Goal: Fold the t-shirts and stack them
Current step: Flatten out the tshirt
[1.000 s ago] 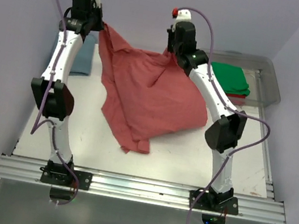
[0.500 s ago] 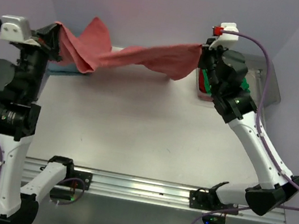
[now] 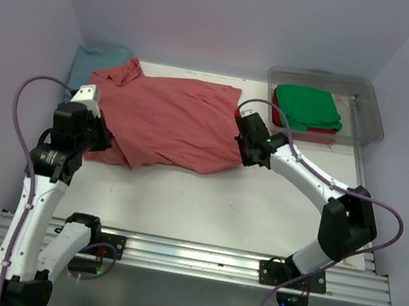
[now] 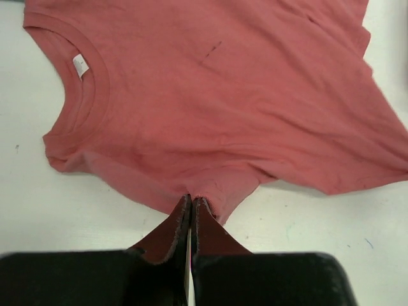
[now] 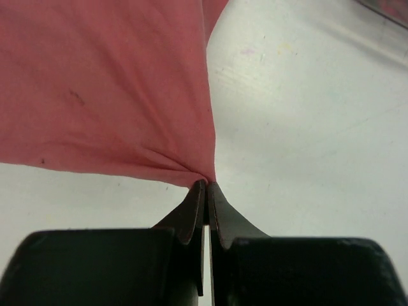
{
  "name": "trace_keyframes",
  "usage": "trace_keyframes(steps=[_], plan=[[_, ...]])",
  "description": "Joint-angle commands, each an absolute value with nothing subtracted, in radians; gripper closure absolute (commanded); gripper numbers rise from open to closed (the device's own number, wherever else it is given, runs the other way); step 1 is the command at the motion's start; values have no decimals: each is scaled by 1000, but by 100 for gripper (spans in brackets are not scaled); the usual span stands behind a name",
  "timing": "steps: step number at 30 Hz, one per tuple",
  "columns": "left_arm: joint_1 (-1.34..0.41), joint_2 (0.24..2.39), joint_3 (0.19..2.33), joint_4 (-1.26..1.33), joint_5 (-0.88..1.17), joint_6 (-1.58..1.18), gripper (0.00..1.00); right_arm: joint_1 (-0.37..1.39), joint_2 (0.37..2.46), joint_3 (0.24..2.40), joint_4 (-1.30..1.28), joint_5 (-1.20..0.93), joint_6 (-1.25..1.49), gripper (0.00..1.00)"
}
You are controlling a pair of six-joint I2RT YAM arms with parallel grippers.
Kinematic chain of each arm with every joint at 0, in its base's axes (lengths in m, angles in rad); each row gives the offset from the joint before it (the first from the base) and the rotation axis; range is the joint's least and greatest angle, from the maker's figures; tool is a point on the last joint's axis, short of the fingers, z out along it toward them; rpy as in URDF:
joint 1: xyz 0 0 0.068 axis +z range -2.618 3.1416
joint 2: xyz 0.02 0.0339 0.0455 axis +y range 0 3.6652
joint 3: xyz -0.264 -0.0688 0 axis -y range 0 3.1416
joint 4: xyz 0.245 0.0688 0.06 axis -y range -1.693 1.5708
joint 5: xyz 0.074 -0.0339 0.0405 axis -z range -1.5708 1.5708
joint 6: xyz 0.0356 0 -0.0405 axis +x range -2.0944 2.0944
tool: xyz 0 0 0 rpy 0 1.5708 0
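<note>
While both arms are reaching low over the white table (image 3: 242, 206), we are seeing the salmon-red t-shirt (image 3: 171, 116) lying spread out and almost flat across the far half of it, between the two grippers. Its neck opening is pointing to the left side, and the small white neck tag (image 4: 79, 64) is showing inside the collar in the left wrist view.

The left gripper (image 4: 190, 203) is pressing its jaws fully together, and a small bunch of the cloth at the near left edge of the shirt, not far from the collar, is sitting pinched between them. The right gripper (image 5: 205, 186) is doing the same at the near right corner: its jaws are closed with only a thin pinch of salmon cloth between them, and wrinkles are running from this point into the shirt.

The teal-blue t-shirt (image 3: 98, 58) is lying at the far left corner, and the salmon shirt is covering part of its right edge. The green t-shirt (image 3: 310, 108) is resting folded inside the clear plastic bin (image 3: 375, 111) at the far right, on top of the red t-shirt (image 3: 302, 131), of which only a narrow edge is peeking out.
</note>
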State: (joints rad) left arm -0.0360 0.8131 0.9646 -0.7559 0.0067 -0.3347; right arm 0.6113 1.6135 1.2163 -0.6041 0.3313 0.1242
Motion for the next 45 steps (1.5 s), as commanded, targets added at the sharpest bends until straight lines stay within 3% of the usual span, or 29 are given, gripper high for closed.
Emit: trace_keyframes(steps=[1, 6, 14, 26, 36, 37, 38, 39, 40, 41, 42, 45], plan=[[-47, 785, 1026, -900, 34, -397, 100, 656, 1482, 1204, -718, 362, 202, 100], [-60, 747, 901, -885, 84, -454, 100, 692, 1450, 1190, -814, 379, 241, 100], [-60, 684, 881, -1043, 133, -532, 100, 703, 1465, 1175, -890, 400, 285, 100], [-60, 712, 1070, -1299, 163, -546, 100, 724, 1359, 1141, -1090, 385, 414, 100], [-60, 729, 1141, -1316, 216, -563, 100, 729, 1275, 1140, -1186, 371, 440, 100], [-60, 724, 1147, -1316, 219, -566, 100, 727, 1275, 1159, -1196, 388, 446, 93], [-60, 724, 1175, -1315, 221, -569, 93, 729, 1275, 1172, -1213, 399, 451, 58], [-60, 724, 1193, -1312, 210, -577, 80, 729, 1272, 1186, -1219, 413, 460, 41], [-60, 723, 1213, -1304, 207, -575, 26, 729, 1267, 1213, -1220, 422, 462, 29], [-60, 723, 1253, -1287, 204, -572, 0, 727, 1263, 1227, -1210, 432, 460, 20], [-61, 726, 1270, -1281, 195, -563, 0, 729, 1250, 1253, -1203, 439, 457, 2], [-60, 747, 1316, -1256, 176, -546, 0, 727, 1232, 1323, -1164, 492, 451, 1]])
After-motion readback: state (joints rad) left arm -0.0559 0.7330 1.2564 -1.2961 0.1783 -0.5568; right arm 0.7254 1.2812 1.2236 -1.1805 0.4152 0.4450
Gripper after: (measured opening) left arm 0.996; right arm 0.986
